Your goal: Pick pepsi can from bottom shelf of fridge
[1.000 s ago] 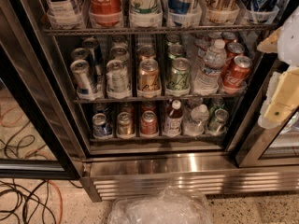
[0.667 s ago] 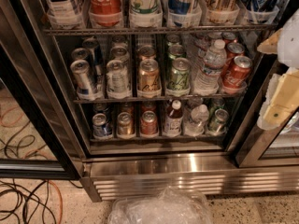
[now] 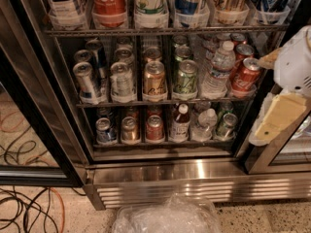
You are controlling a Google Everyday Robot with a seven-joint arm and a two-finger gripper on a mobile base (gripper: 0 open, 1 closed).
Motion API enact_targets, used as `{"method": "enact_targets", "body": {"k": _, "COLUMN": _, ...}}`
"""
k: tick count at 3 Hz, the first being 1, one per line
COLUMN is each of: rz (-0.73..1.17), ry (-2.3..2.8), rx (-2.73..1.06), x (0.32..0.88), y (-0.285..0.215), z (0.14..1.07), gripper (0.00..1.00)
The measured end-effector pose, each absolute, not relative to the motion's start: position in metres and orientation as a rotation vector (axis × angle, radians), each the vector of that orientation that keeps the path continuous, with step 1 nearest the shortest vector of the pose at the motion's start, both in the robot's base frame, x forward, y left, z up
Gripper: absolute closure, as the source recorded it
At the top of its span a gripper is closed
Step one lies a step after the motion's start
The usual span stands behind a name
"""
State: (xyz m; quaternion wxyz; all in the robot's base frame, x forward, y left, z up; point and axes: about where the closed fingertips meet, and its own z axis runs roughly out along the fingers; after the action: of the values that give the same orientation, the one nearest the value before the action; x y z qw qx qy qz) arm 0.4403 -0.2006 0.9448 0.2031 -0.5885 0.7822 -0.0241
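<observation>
The fridge (image 3: 194, 171) stands open in front of me, with wire racks above a ribbed steel base. On the bottom shelf (image 3: 165, 142) the blue pepsi can (image 3: 104, 130) stands at the far left of the front row. Right of it are a bronze-gold can (image 3: 130, 130) and a red can (image 3: 154, 128). My gripper (image 3: 273, 87) hangs at the right edge of the view, in front of the fridge's right door frame. It is well to the right of the pepsi can and higher than it. It is open and empty.
Small bottles (image 3: 181, 123) and a green can (image 3: 226, 125) fill the right of the bottom shelf. The middle rack holds taller cans (image 3: 154, 81) and the top rack big cans. A crumpled clear plastic bag (image 3: 167, 216) lies on the floor in front. Cables (image 3: 29, 212) lie at lower left.
</observation>
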Motion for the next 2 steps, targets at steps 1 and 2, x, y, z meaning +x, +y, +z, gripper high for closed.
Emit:
{"method": "enact_targets", "body": {"k": 1, "rz": -0.048, "ry": 2.149, "rx": -1.62, "x": 0.443, "y": -0.191, "z": 0.921, "gripper": 0.0}}
{"method": "enact_targets", "body": {"k": 2, "rz": -0.035, "ry": 2.121, "rx": -1.601, "x": 0.444, "y": -0.179, "z": 0.896, "gripper": 0.0}}
